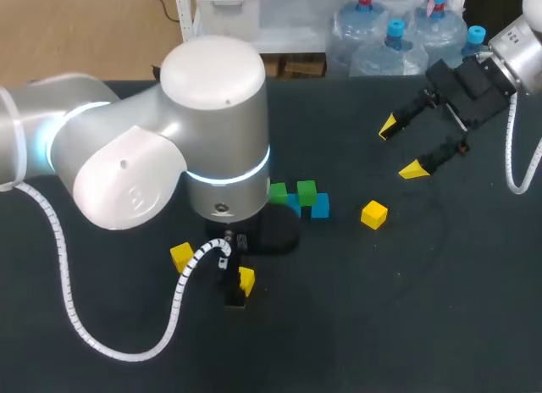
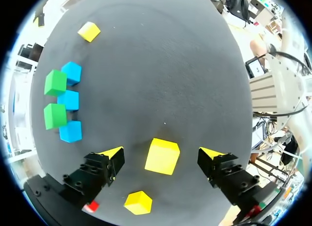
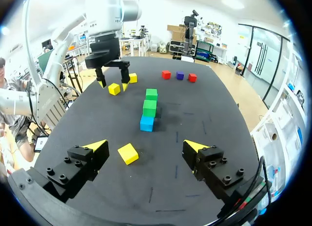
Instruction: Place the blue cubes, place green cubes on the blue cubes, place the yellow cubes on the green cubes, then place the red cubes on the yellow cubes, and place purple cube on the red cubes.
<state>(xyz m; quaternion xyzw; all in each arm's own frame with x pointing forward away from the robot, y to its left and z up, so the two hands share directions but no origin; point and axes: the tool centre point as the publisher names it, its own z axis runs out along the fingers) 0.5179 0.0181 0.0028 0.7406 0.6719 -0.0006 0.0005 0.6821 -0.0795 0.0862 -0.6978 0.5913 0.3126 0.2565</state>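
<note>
Three blue cubes lie in a row with two green cubes on top of them; in the head view this stack sits mid-table. My left gripper is open around a yellow cube that rests on the table, with gaps on both sides. A second yellow cube lies just left of that gripper, and a third lies right of the stack. My right gripper hangs open and empty above the far right. Two red cubes flank a purple cube beyond the stack.
My bulky left arm hides the table's middle left in the head view, including the red and purple cubes. Its cable loops over the dark tabletop at the near left.
</note>
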